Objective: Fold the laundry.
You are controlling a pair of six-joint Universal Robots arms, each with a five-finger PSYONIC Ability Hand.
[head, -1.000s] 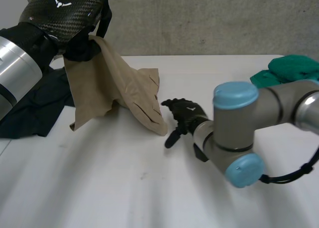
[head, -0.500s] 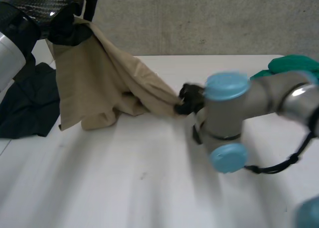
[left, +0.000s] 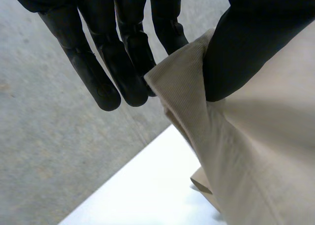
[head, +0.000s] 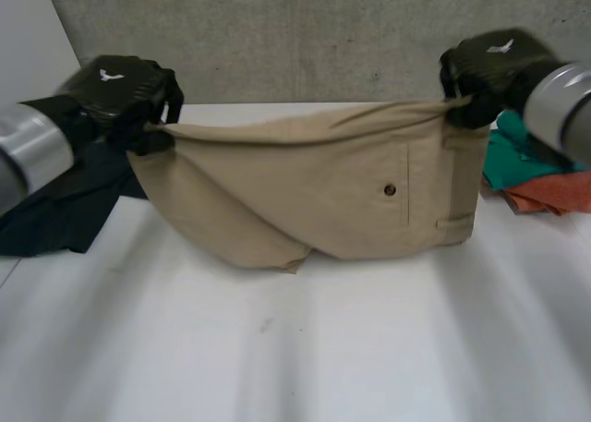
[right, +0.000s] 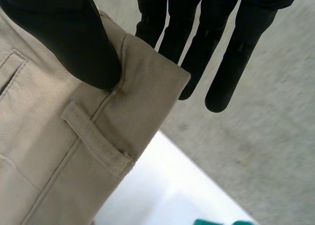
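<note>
Trousers [head: 314, 191] of khaki cloth hang stretched between your two hands above the tabletop [head: 305, 348], the upper edge pulled into a shallow sag from one hand to the other. Your left hand [head: 125, 94] grips one top corner. In the left wrist view the thumb [left: 251, 43] presses a folded edge of the cloth against the fingers [left: 133, 62], which run straight behind it. Your right hand [head: 489, 66] grips the opposite top corner at the waistband. In the right wrist view its thumb [right: 64, 33] clamps the band against the straight fingers [right: 231, 52], just beside a belt loop [right: 98, 136].

From the head view, the trousers face you with a pocket seam and a small dark button [head: 390, 190] toward the right hand's side. The cloth on the left hand's side falls in a slanting fold to the lowest point near the middle, which appears to touch the tabletop.

A dark garment [head: 55, 210] lies crumpled on the tabletop under and behind your left arm. On the other side, behind the trousers' waistband end, a green cloth [head: 517, 163] lies with an orange cloth [head: 554, 193] touching it.
</note>
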